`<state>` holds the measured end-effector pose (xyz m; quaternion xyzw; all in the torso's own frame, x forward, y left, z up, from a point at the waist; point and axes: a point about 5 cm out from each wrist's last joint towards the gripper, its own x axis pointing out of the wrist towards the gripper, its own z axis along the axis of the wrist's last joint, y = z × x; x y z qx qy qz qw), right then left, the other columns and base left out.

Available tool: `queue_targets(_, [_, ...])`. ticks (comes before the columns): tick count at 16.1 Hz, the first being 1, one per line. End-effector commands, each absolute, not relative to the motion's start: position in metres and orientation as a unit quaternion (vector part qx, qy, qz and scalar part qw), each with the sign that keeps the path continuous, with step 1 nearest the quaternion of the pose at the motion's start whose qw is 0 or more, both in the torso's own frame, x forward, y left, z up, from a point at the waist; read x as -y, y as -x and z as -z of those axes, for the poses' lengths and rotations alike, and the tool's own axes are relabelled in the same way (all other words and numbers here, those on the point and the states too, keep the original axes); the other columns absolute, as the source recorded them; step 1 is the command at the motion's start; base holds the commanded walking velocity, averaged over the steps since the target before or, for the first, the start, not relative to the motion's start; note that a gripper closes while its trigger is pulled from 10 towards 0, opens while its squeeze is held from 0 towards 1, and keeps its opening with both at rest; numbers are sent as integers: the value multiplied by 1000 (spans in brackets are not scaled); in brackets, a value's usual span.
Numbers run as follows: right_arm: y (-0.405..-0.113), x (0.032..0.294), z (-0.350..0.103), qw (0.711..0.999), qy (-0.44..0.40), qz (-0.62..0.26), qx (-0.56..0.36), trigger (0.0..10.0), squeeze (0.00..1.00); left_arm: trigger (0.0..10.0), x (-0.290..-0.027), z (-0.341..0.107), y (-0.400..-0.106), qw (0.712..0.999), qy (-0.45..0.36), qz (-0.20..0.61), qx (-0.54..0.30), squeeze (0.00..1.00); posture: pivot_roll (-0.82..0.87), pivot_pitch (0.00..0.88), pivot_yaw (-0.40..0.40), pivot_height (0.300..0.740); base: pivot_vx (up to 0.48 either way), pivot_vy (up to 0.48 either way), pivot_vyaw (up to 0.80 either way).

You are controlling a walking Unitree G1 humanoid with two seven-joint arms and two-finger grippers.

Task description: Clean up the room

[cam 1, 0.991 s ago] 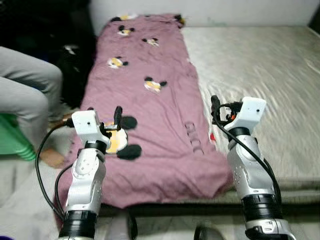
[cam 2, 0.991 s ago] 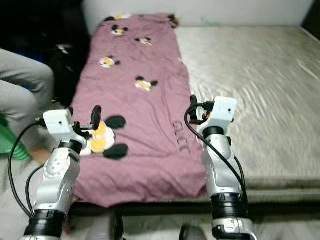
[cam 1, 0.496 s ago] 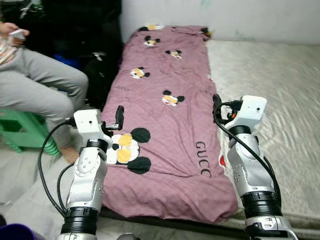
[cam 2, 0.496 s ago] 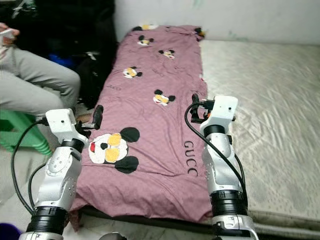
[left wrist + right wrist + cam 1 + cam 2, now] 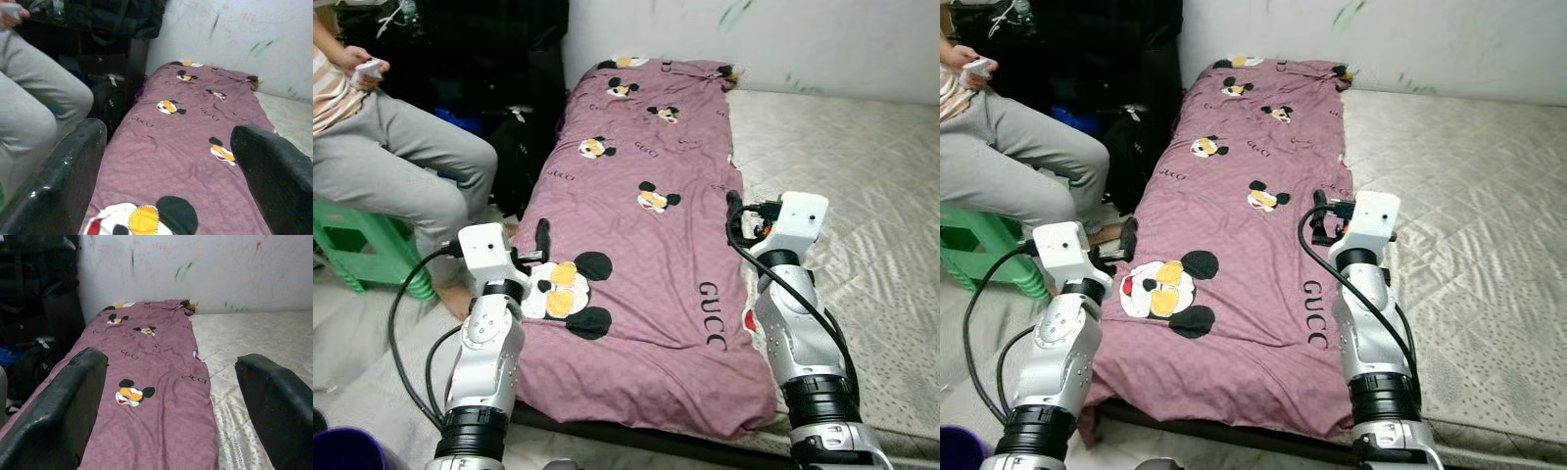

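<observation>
Mauve-pink blanket (image 5: pixel 636 245) with cartoon mouse heads and lettering printed on it is spread flat down the left strip of the mattress (image 5: pixel 842 166), running from the scribbled white wall (image 5: pixel 783 39) to the near edge, where it droops a little over the side. The rest of the mattress is a bare cream quilted surface.

Both arms are held up in front of the robot. The left gripper (image 5: pixel 166 176) hovers over the blanket's near left part, close to the big mouse face (image 5: pixel 563 292), jaws spread wide with nothing between them. The right gripper (image 5: pixel 171 406) is up over the blanket's right edge where it meets the bare mattress, jaws spread apart too and not holding anything.

Off to the left a person in grey trousers (image 5: pixel 401 186) sits on a green stool (image 5: pixel 367 250), holding something small and white in a hand (image 5: pixel 362 64). A black bag (image 5: pixel 524 147) sits on the floor between them and the bed.
</observation>
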<state>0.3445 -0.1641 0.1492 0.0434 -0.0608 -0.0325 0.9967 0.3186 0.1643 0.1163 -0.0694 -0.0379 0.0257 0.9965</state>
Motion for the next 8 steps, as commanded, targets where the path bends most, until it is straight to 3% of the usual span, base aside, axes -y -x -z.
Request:
queue_targets(1, [-346, 164, -151, 997, -44, 31, 63, 10000, 0, 10000, -161, -119, -321, 997, 58, -22, 39, 0, -75, 0, 23, 740, 0, 0, -425])
queue_targets(8, [-344, 151, -142, 997, -56, 1, 44, 10000, 0, 10000, -162, -113, -318, 996, 77, -13, 39, 0, -70, 0, 12, 740, 0, 0, 0])
